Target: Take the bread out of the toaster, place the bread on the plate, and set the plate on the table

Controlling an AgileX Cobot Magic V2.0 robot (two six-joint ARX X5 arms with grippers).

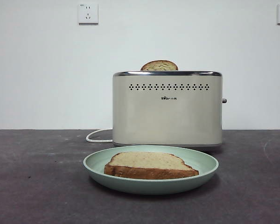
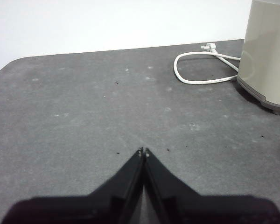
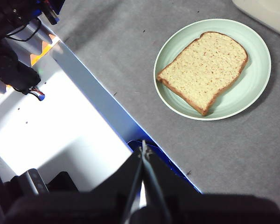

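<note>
The bread (image 1: 149, 164) lies flat on the pale mint-green plate (image 1: 203, 169), which rests on the dark grey table (image 1: 37, 177) in front of the cream toaster (image 1: 167, 109). The slice and plate also show in the right wrist view, bread (image 3: 204, 70) on plate (image 3: 256, 88). Another slice with a rounder domed top (image 1: 159, 66) sticks up from the toaster slot. My left gripper (image 2: 143, 151) is shut and empty, low over bare table, away from the toaster's corner (image 2: 266, 51). My right gripper (image 3: 143, 150) is shut and empty, pulled back over the table's front edge, apart from the plate.
The toaster's white cord (image 1: 98, 136) loops on the table behind the plate; it also shows in the left wrist view (image 2: 200, 70). A white surface and cabling (image 3: 46, 126) lie beyond the table edge. Wall sockets (image 1: 87, 13) are on the back wall.
</note>
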